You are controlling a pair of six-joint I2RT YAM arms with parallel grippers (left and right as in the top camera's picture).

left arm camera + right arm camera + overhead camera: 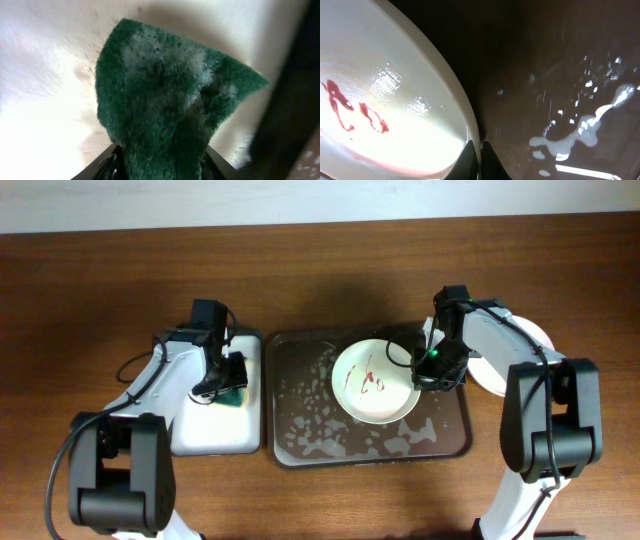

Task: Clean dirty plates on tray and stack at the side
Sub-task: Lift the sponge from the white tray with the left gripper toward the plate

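Note:
A white plate [375, 382] with red sauce smears sits in the dark brown-grey tray [300, 430], which is wet with suds. My right gripper [432, 366] is shut on the plate's right rim; the right wrist view shows the rim [462, 112] pinched between the fingertips [480, 150]. My left gripper [222, 375] is closing on a green sponge [165, 105] over the small white tray [215, 425] left of the dark tray. More white plates [500, 365] lie on the table right of the tray, partly hidden by the right arm.
The small white tray stands close against the dark tray's left edge. Bare wooden table [300, 280] lies behind both trays. Suds patches [580, 140] cover the tray floor near the plate.

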